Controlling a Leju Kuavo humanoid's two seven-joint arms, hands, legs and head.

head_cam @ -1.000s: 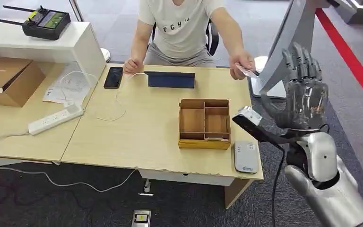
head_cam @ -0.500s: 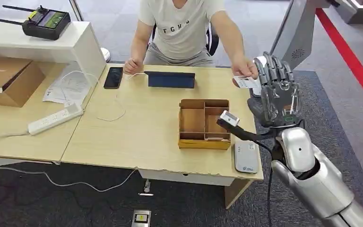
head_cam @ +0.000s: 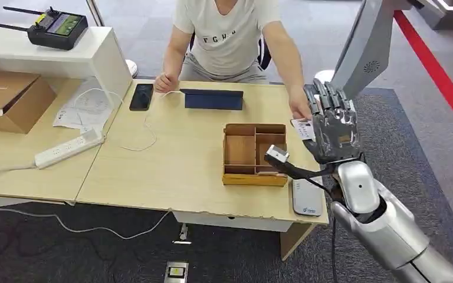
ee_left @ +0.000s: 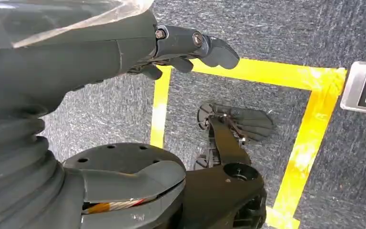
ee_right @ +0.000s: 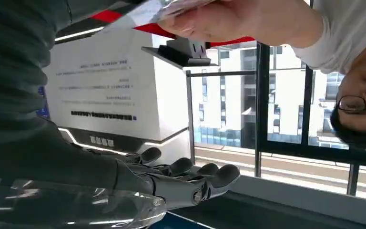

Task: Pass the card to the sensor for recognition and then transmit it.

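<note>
A: Nearest to us, what do we see of our left hand?

B: It hangs over grey carpet marked with yellow tape. Its fingers are extended and we see nothing in them.

A: And the right hand?

B: We have it raised at the right edge of the table, past the white sensor that lies flat at the table's near right corner. The fingers are straight and a little apart, pointing away from us. In the right wrist view they lie side by side, extended, with nothing between them and the thumb.

A: Where is the card?

B: The person's hand holds it just beside our right palm, on the thumb side. We cannot tell whether the card touches our hand. In the right wrist view the person's hand pinches it at the picture's top edge, apart from our fingertips.

A: What lies further out?

B: Left of the sensor stands the wooden compartment box. Beyond it we see a dark tablet, a black phone with a white cable, and a power strip to the left. The seated person faces us across the table. On the far left sit a cardboard box and, on a white shelf, a remote controller.
</note>
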